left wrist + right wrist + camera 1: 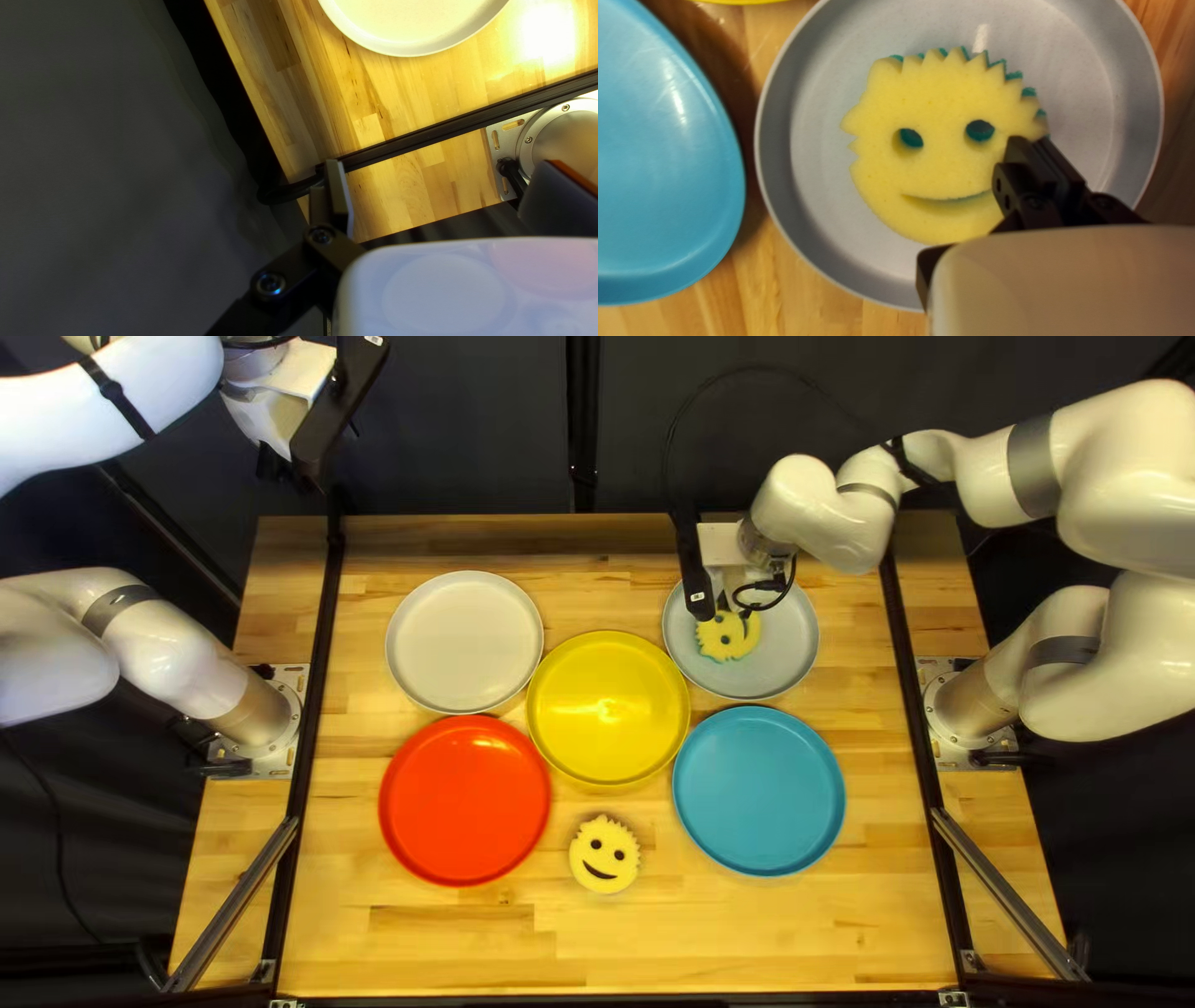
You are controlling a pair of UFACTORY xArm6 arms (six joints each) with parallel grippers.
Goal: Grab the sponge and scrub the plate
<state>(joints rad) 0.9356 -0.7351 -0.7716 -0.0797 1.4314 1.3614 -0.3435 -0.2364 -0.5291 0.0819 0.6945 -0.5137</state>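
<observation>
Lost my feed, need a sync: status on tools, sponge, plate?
Left tool open, raised aside. Right tool shut, tips on yellow sponge, flat in grey plate; grip unclear. Nothing blocking.

Overhead view spans the table (653,933); right wrist view looks closely onto grey plate (1092,70).

Bright overhead light floods the worktop (653,933), against a dark surround. Glare glints on the yellow plate (607,747) and orange plate (448,812). In the left wrist view a blown-out patch burns on the wood. The blue plate (658,186) shadows the wood beside the grey plate (794,186).
</observation>
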